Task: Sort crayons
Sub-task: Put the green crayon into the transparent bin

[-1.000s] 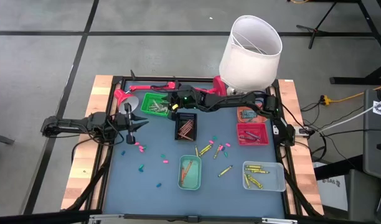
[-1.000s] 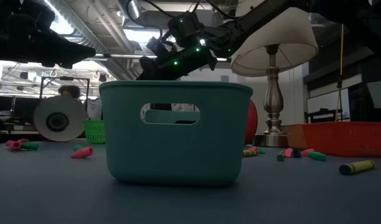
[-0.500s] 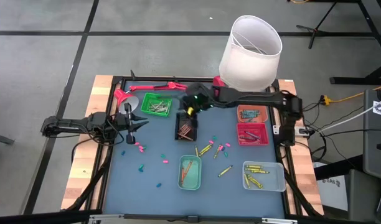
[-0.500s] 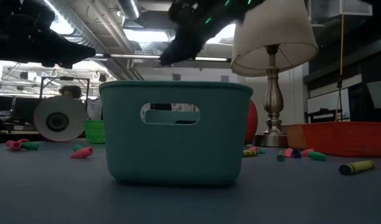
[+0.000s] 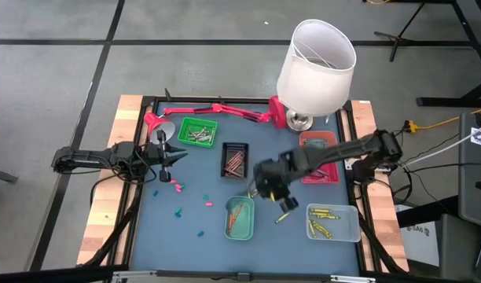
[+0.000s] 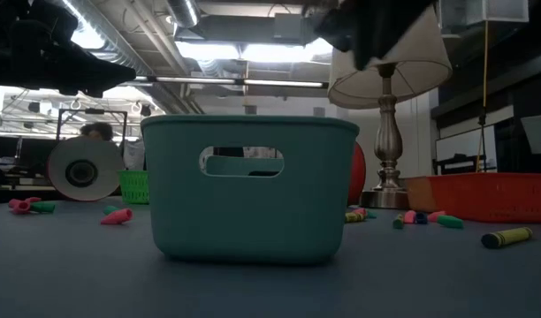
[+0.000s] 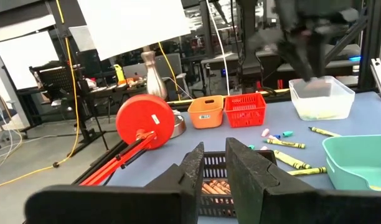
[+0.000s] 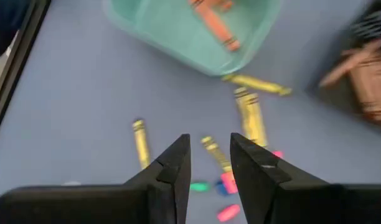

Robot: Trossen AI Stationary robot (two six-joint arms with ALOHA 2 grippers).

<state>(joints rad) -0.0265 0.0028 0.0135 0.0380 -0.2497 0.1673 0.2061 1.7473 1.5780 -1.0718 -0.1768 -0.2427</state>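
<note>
Loose crayons lie flat on the blue mat: yellow ones (image 5: pixel 259 189) near the middle, pink ones (image 5: pixel 176 185) and teal ones (image 5: pixel 178 212) to the left. My right gripper (image 5: pixel 278 195) hangs open above the yellow crayons (image 8: pixel 250 116), pointing steeply down, beside the teal tray (image 5: pixel 240 217), which holds orange crayons (image 8: pixel 213 21). Nothing is between its fingers (image 8: pixel 175 163). My left gripper (image 5: pixel 174 155) waits level at the table's left, open by a narrow gap (image 7: pixel 214 163), holding nothing.
Trays stand on the mat: green (image 5: pixel 197 132), dark (image 5: pixel 235 159), orange (image 5: pixel 315 141), red (image 5: pixel 319 169), and clear (image 5: pixel 332 222) with yellow crayons. A white-shaded lamp (image 5: pixel 317 56) stands at the far right, and a red desk lamp (image 5: pixel 217 108) lies along the far edge.
My right gripper has swung from over the green tray at the far side toward the table's near edge and right. It has risen and tipped from nearly level to steeply down, and now stands over the loose yellow crayons. Nothing on the mat has moved.
</note>
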